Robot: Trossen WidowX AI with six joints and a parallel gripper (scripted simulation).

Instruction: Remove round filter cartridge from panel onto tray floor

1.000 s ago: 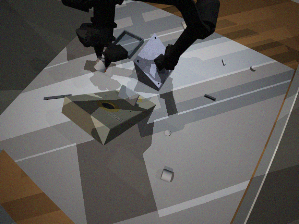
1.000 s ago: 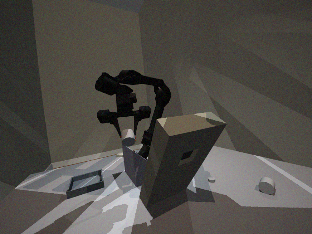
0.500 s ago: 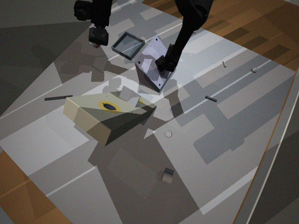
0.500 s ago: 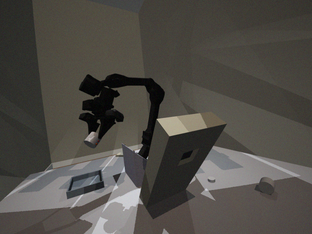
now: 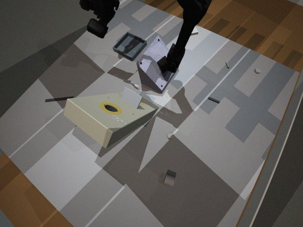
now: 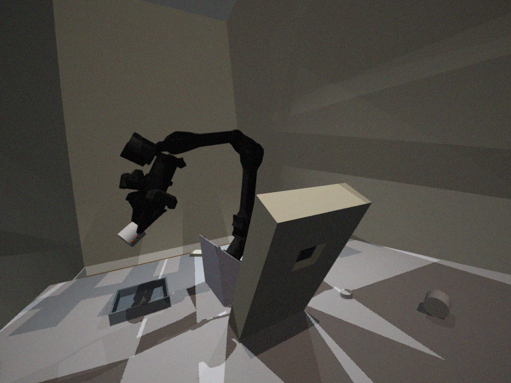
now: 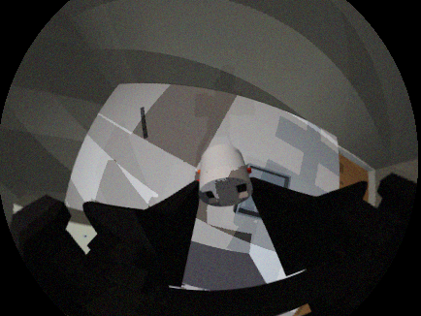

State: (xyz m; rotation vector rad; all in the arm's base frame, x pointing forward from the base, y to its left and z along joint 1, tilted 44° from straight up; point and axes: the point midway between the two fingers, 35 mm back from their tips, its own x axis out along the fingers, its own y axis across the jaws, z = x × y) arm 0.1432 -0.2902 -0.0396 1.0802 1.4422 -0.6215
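My gripper (image 6: 138, 229) (image 7: 223, 184) is shut on the round filter cartridge (image 6: 128, 234) (image 7: 222, 162), a pale cylinder with small orange-red marks on its side. Its two-slotted face points back toward the wrist camera. It hangs tilted, high above the table and the tray, touching neither. The dark blue-grey tray (image 5: 122, 54) (image 6: 140, 310) (image 7: 272, 172) has low walls, and a shadow of the arm falls on its floor. The cream service panel (image 5: 85, 103) (image 6: 263, 284) leans on the table; its yellow-ringed hole (image 5: 111, 108) is empty. The cartridge cannot be made out in the top view.
A lilac slanted plate (image 5: 155, 50) (image 6: 216, 270) stands at the arm's base, between tray and panel. A pale flap (image 5: 131, 97) sticks up from the panel. A dark strip (image 5: 59, 99) (image 7: 144, 123), a loose cylinder (image 5: 169, 179) (image 6: 437, 304) and a small disc (image 5: 170, 135) (image 6: 346, 293) lie around.
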